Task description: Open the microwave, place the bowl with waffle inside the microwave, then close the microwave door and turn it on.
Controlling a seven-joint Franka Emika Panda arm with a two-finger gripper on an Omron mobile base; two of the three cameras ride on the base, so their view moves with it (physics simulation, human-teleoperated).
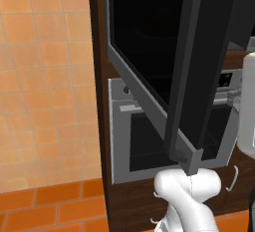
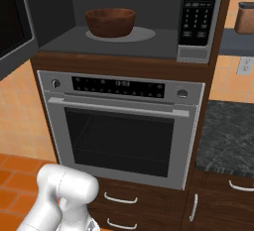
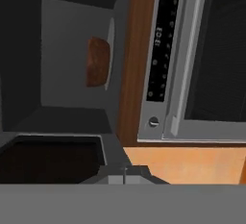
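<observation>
One microwave point(image 2: 124, 22) sat above the oven point(image 2: 121, 131), its door point(image 1: 199, 66) swung wide open. The bowl point(image 2: 110, 22) stood centred on the cavity floor. The claw point(image 3: 126, 177) was closed, empty, beside the door.

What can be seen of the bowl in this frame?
The bowl is a round, dark brown, wood-looking vessel with a thick rim. It stands upright on the pale round plate on the floor of the microwave cavity, roughly centred, clear of the walls. The microwave door hangs open. From this angle nothing of the bowl's contents shows. The hand view catches it sideways as a brown oval. Nothing grips it.
</observation>
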